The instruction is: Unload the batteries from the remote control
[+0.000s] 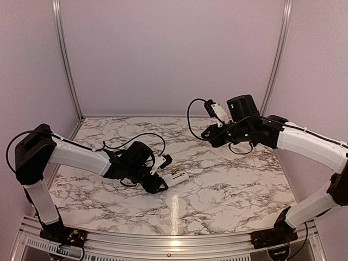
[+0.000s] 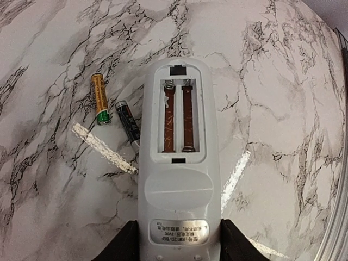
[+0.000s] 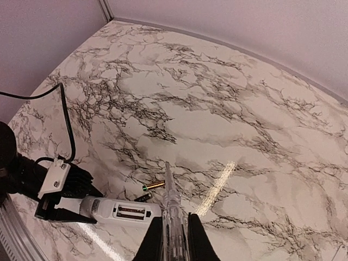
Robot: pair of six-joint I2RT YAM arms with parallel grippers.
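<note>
remote control (image 2: 179,179): back side up, low at the marble table (image 2: 283,81), left of centre, battery bay open
left gripper (image 2: 179,244): opening around the remote's near end, a finger on each side
batteries (image 2: 99,99): both out on the table just behind the remote, gold one further back, dark one (image 2: 128,124) right by its edge
right gripper (image 3: 171,239): clamped on a clear pen-like tool (image 3: 168,201), up over the table, right of the remote

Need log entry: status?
Left pincer opening around slim white plastic remote control; right pincer on thin pale stylus. Bay empty, gold battery, dark battery on marble. Nothing obstructing.
</note>
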